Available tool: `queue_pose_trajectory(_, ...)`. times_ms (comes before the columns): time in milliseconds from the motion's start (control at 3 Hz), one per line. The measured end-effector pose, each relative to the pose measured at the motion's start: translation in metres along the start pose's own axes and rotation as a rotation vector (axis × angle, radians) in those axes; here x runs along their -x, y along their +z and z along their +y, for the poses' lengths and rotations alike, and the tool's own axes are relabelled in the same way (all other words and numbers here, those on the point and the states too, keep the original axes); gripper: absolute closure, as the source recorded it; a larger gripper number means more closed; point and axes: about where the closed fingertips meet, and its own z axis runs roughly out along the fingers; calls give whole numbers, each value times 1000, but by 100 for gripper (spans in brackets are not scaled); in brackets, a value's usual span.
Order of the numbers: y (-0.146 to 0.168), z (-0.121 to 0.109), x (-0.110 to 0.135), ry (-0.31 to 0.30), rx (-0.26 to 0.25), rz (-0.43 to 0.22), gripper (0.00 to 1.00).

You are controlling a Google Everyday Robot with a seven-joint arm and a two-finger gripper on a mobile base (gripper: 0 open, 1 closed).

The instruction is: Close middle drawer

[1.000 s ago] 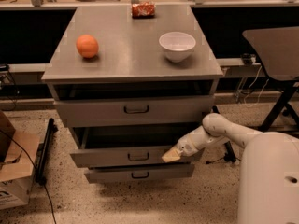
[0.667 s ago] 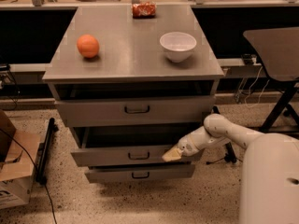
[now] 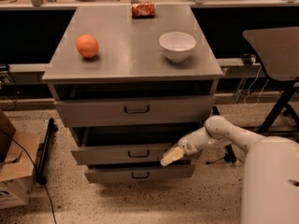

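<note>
The middle drawer (image 3: 107,155) is the second of three grey drawers in the cabinet (image 3: 133,73). It stands pulled out, with a low flat front and a small dark loop handle (image 3: 138,153). My gripper (image 3: 171,156) is at the right part of that drawer's front, its yellowish tip against the front panel. My white arm (image 3: 219,134) reaches in from the right.
The top drawer (image 3: 135,110) and the bottom drawer (image 3: 140,173) are also out a little. An orange (image 3: 87,46), a white bowl (image 3: 177,45) and a red packet (image 3: 143,9) sit on the cabinet top. A cardboard box (image 3: 11,171) is at left, a dark table (image 3: 275,50) at right.
My arm has shifted very slightly in the view. The gripper stays against the middle drawer's front, and the drawer has moved in slightly.
</note>
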Motion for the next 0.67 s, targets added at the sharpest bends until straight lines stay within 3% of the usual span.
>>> queue_pose_trajectory(667,1,-5,2,-1,-15,-26,0)
